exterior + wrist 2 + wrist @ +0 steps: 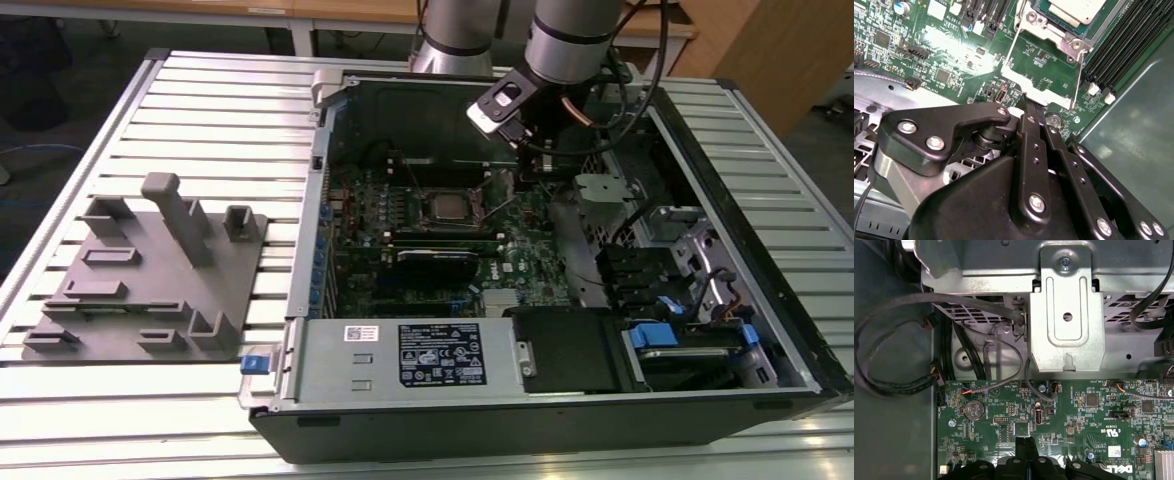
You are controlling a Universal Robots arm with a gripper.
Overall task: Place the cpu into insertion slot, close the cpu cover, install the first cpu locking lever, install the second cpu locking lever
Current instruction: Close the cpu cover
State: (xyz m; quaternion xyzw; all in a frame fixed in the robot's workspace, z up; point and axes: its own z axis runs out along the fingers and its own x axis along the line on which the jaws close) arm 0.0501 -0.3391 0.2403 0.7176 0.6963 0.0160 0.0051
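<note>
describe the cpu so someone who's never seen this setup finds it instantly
Start at the open computer case and find the green motherboard inside. Near the board's centre sits the cpu, a small flat square. Its silver-grey metal top sets it apart from the long black memory slots beside it.

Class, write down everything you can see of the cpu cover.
The cpu cover is a thin, shiny silver metal frame with round fasteners at its two visible corners. In the second wrist view it is swung open, tilted away from the cpu, whose pale top shows bare beyond it. The shut gripper hangs nearby, apart from it.
</note>
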